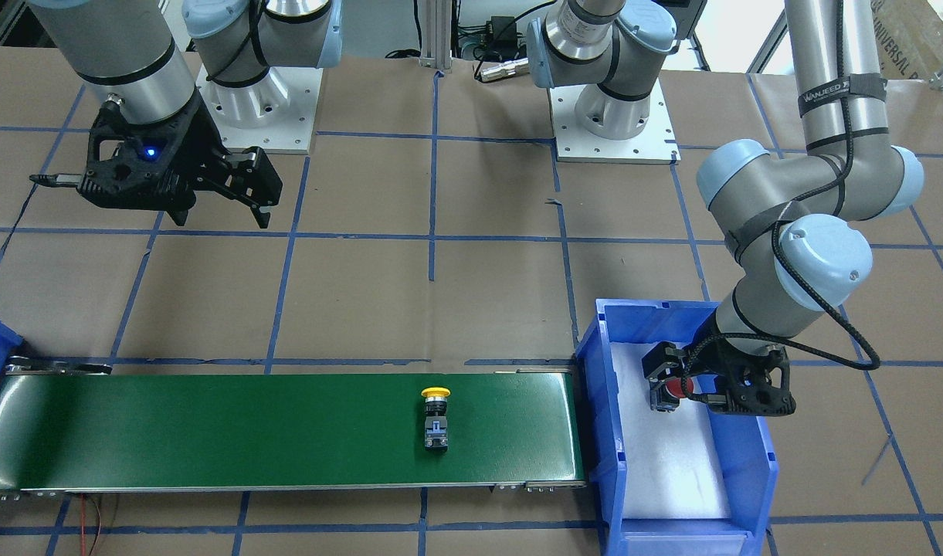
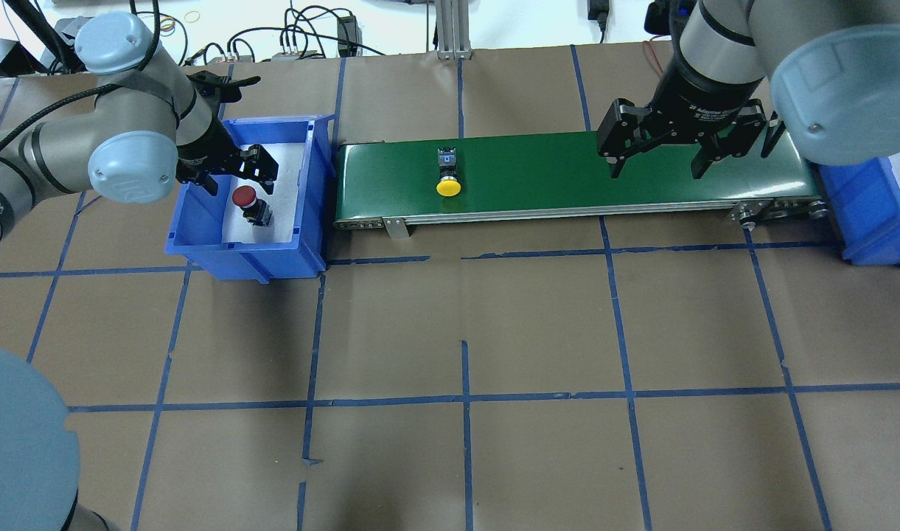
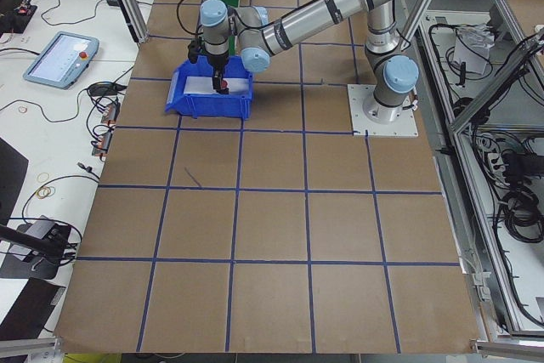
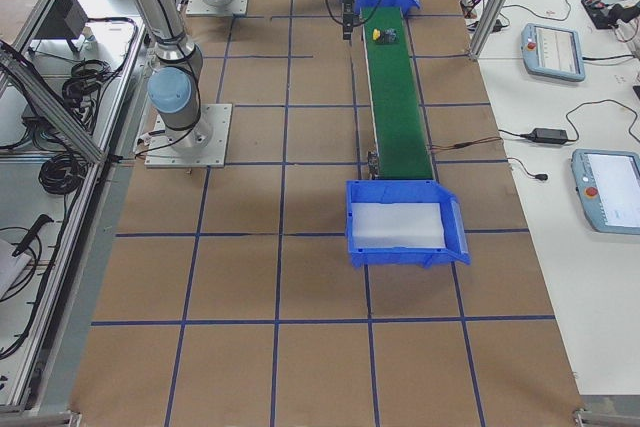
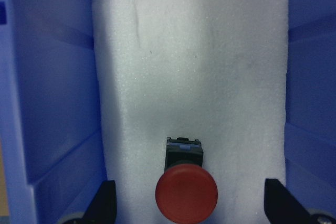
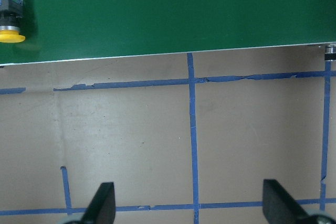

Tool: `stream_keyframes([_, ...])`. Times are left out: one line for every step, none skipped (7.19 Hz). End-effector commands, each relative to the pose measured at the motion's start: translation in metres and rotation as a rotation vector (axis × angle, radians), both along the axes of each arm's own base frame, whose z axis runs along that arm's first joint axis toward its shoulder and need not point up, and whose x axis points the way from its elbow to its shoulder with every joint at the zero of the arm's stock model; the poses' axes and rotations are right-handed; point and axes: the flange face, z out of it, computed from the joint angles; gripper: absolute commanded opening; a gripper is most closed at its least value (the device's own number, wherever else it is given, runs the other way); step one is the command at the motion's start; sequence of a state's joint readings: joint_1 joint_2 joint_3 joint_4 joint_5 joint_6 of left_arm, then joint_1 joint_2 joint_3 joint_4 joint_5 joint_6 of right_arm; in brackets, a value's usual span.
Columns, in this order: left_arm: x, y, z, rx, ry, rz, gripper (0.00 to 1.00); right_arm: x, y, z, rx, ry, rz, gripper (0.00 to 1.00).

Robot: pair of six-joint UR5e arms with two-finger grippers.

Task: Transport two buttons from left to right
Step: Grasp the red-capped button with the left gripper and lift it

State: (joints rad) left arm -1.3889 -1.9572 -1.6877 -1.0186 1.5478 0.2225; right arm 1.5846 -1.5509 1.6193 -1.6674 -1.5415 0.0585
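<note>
Yellow button (image 6: 10,17) cut by edge; red button (image 1: 678,387) half hidden.

We read "WANJEED" on the black fabric strap (image 1: 834,94) around the left arm's silver metal tube (image 1: 819,38), and "UNIVERSAL" on the brown cardboard carton (image 1: 915,42) beyond the table.

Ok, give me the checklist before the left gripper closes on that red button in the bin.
1. Left gripper open: ok, its fingers are spread wide.
2. Red button between the fingers: ok, roughly centred in the wrist view, touching neither.
3. Fingers low enough to grip the body: cannot tell.
4. Room beside the bin walls: ok, white foam shows on both sides of the button.
5. Yellow button out of the way: ok, it lies on its side on the belt, apart from both grippers.
6. Right gripper ready: ok, open and holding nothing; the right bin shows only its foam.
</note>
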Motion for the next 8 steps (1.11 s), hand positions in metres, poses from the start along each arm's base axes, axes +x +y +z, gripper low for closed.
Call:
stream_keyframes([0.003, 0.0, 0.0, 0.001, 0.002, 0.01, 1.0, 0.0, 0.0, 0.0, 0.0, 0.002, 0.0, 1.0])
stream_keyframes([0.003, -0.001, -0.001, 0.002, 0.009, 0.045, 1.0, 0.0, 0.0, 0.0, 0.0, 0.003, 0.0, 1.0])
stream_keyframes([0.001, -0.001, -0.002, 0.004, 0.012, 0.054, 1.0, 0.0, 0.0, 0.0, 0.001, 0.002, -0.001, 1.0])
stream_keyframes([0.001, -0.001, -0.002, 0.004, 0.012, 0.049, 0.99, 0.0, 0.0, 0.0, 0.0, 0.002, 0.0, 1.0])
stream_keyframes([0.001, 0.001, -0.005, 0.01, 0.013, 0.048, 0.95, 0.0, 0.0, 0.0, 0.0, 0.002, 0.0, 1.0])
stream_keyframes([0.001, 0.001, -0.006, 0.011, 0.015, 0.048, 0.86, 0.0, 0.0, 0.0, -0.001, 0.002, 0.0, 1.0])
stream_keyframes([0.0, 0.003, -0.009, 0.02, 0.018, 0.051, 0.8, 0.0, 0.0, 0.0, 0.0, 0.0, 0.0, 1.0])
stream_keyframes([0.0, 0.006, -0.014, 0.029, 0.018, 0.049, 0.61, 0.0, 0.0, 0.0, 0.0, 0.002, 0.0, 1.0])
